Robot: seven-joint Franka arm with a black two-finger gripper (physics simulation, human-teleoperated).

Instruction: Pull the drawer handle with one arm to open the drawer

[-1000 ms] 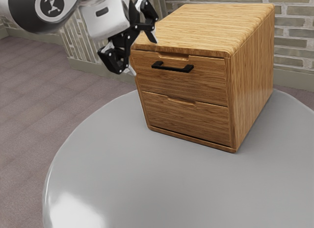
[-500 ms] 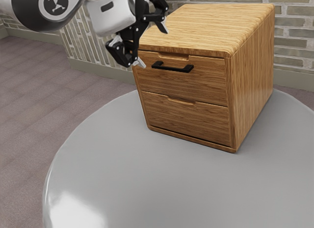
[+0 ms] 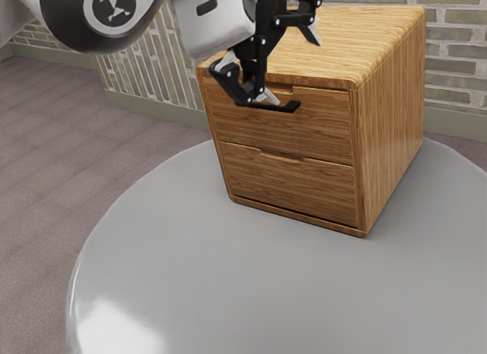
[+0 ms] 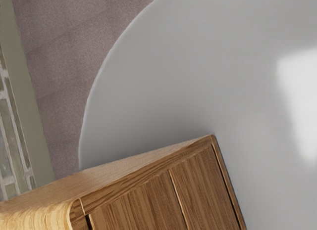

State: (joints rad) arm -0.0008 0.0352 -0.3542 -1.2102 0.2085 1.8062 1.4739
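We found the top drawer point(image 3: 308, 133) closed, its front flush with the face of the wooden cabinet point(image 3: 389, 103), which stood on the round grey counter point(image 3: 228, 285). A lower drawer point(image 3: 293, 179) sat beneath it, with no bar of its own that we could see. The black handle point(image 3: 285, 108) ran across the upper part of the top drawer's front. The tool point(image 3: 290, 68) hung at that same corner with its fingers spread wide. One finger lay low over the handle's end toward the exterior view's left, and the other was up above the cabinet's top edge, so it pinched nothing. From the wrist camera we saw the cabinet's corner point(image 4: 148, 200) close under the hand and the counter point(image 4: 223, 67) beyond it. We judged the handle to be a stiff, thin, smooth bar standing a little proud of the wood. It looked rigid enough to bear a firm pinch, but slick enough to slide out of a loose one. The best hold seemed to be near its middle, one finger above and one below, reaching into the gap behind it. We expected the drawer to run straight out on its slides with modest resistance. We also thought the cabinet, being free on a glossy counter, might creep along with a sharp or skewed pull, so a steady, square draw seemed wise.
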